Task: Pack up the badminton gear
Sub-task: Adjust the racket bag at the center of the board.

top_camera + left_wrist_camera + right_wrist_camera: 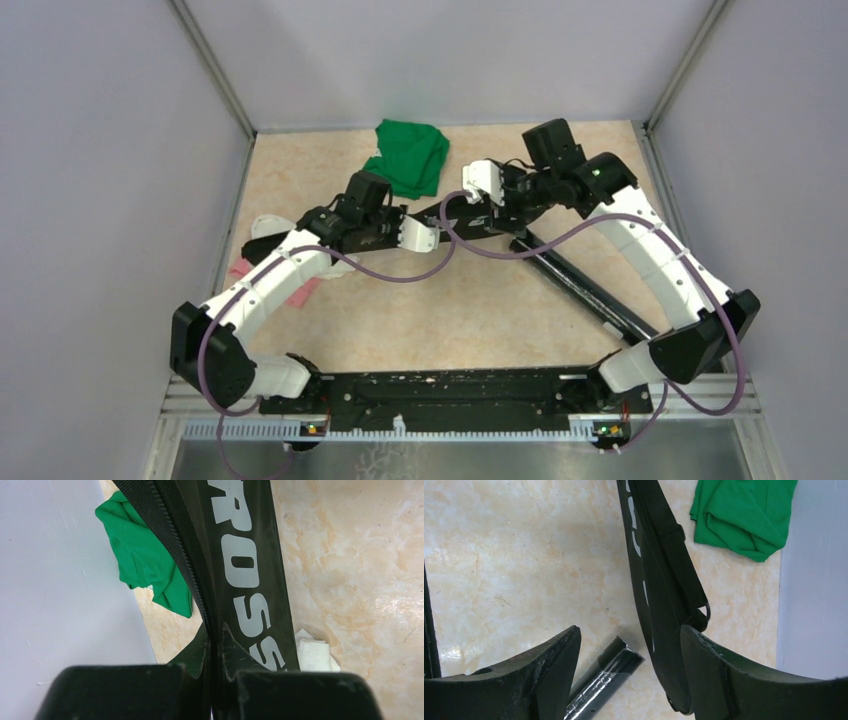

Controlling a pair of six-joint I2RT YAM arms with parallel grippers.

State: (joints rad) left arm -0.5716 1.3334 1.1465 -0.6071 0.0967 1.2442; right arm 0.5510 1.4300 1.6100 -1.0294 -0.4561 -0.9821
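The left gripper (214,647) is clamped on the racket bag's (240,560) edge; the right gripper (629,630) is spread apart, the bag between its fingers.

so the bag (240,570) is in the middle, cloth (410,158) behind it, tube (585,285) slanting off front-right, rags (272,230) on the left

Bright, even light from above, with only soft, faint shadows. Pale glare sheens the surface (395,605) at right of the left wrist view. Both wrist views' bottom foregrounds are dark and featureless.
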